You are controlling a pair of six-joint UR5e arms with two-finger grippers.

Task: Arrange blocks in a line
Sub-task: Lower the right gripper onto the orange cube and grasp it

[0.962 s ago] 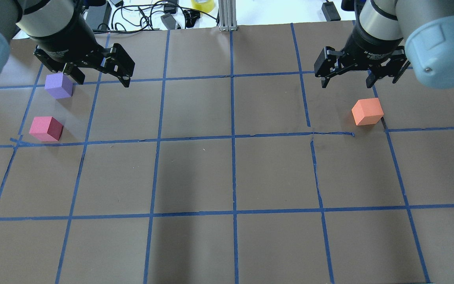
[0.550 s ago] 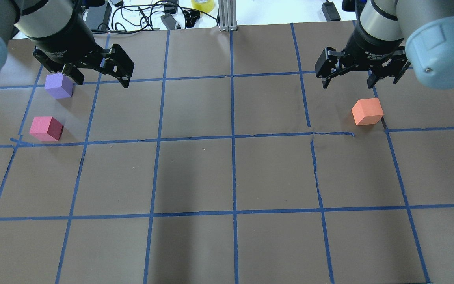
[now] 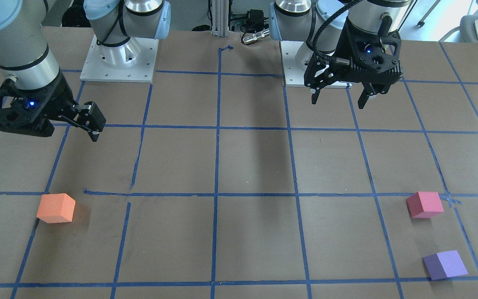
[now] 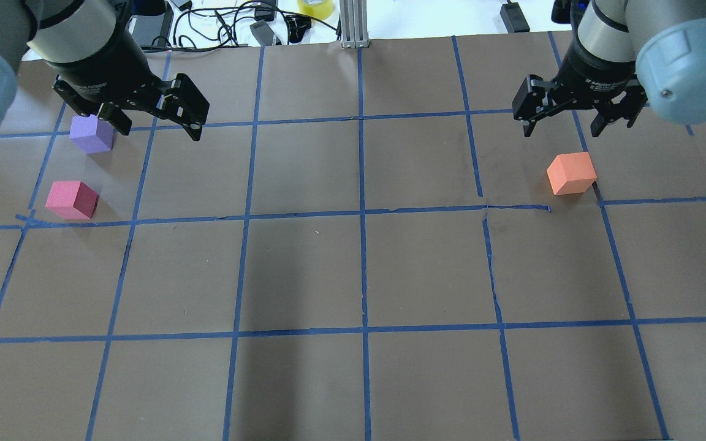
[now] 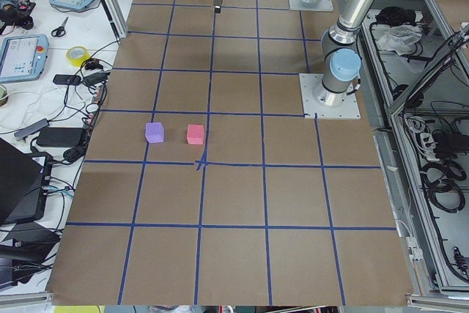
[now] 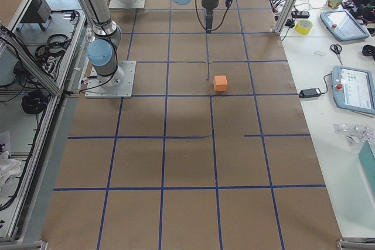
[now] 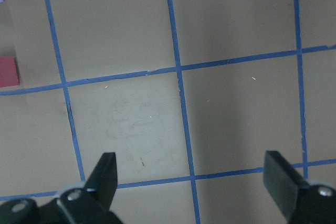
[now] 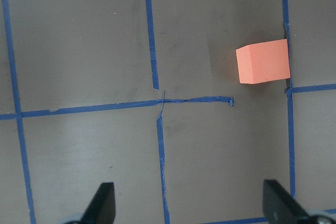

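— What are you standing over?

— A table [image 4: 304, 269] papered in brown and squared off with blue tape lines [image 4: 362, 245]. Cables [image 4: 218, 24] and a yellow tape roll [image 4: 315, 7] lie past its far edge.

— And your grippers?

— My left gripper [image 4: 158, 127] hangs above the paper, fingers spread wide, nothing between them. My right gripper [image 4: 562, 130] is the same: spread apart, empty, off the surface.

— Where are the blocks?

— The purple block [image 4: 91, 133] lies on my left. From overhead one left finger overlaps its corner, but my left wrist camera catches only a sliver of it at the frame's edge, so I am not around it. The pinkish-red block [image 4: 71, 199] sits near it, closer to my base and apart from it, beside a tape crossing. The orange block [image 4: 570, 173] is well apart from both, on my right, its side against a tape line. My right wrist camera shows it beyond the fingertips and off to one side, not between them.
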